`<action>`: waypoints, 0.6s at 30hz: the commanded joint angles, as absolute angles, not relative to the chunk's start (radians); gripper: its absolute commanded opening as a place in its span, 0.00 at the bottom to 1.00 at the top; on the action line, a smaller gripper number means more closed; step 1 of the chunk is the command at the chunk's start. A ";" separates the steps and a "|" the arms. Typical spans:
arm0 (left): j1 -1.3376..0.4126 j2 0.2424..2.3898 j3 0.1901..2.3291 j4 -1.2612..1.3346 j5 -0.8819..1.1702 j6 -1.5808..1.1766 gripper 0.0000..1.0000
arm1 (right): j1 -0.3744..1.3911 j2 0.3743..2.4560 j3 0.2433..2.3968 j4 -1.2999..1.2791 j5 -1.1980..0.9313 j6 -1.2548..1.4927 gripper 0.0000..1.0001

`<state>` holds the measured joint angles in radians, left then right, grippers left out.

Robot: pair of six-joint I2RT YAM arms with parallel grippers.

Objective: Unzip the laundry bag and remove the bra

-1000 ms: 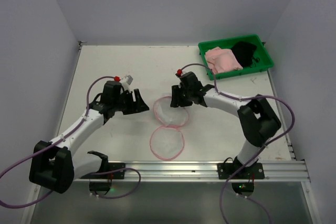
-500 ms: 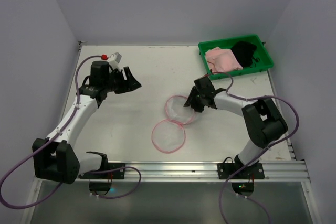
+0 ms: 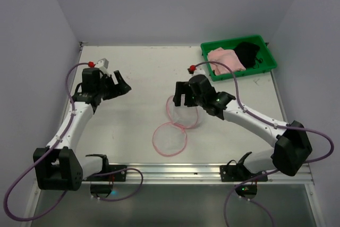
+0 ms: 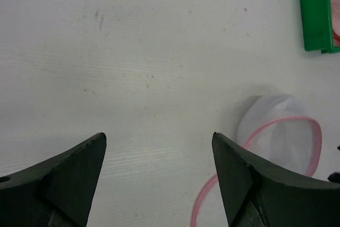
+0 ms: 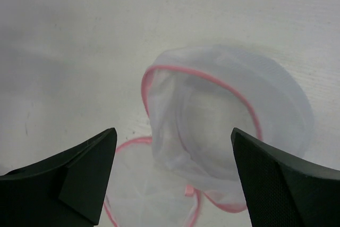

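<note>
Near the middle of the overhead frame, the laundry bag (image 3: 179, 114) is lying on the table (image 3: 133, 126) with its mouth gaping and its round flap (image 3: 169, 141) spread flat just below it. Through the mesh nothing pink is showing inside. The bra (image 3: 224, 59), as far as I am judging, is sitting as a pale pink bundle in the green tray (image 3: 229, 41) at the upper right, beside a black garment (image 3: 247, 51). By that reading the job is looking unfinished.

The right pincer (image 5: 173, 130) is hanging directly above the bag's open rim, its jaws standing wide and gripping nothing. The left pincer (image 4: 158, 135) is sitting well off toward the left of the frame, likewise spread wide and empty, with the bag only peeking in at the lower right of its wrist view.

Trouble, if any is coming, is most likely lying with the right arm. Dropping while so close over the soft mesh, a finger could be hooking the rim and dragging the bag across the table. Its purple cable (image 3: 234, 86) is also looping close to the tray's near corner, so a sweeping move could be catching the bra and pulling it back out.
</note>
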<state>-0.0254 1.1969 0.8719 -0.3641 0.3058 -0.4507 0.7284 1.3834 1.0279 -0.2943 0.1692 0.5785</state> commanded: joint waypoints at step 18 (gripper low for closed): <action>0.077 1.069 0.857 -0.362 0.032 -0.445 0.84 | 1.327 1.808 1.334 -0.646 0.160 0.379 0.57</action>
<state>0.0608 1.0801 0.8661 -0.3687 0.0574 -0.4515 1.3109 1.7432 1.2404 -0.5632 0.1799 0.3988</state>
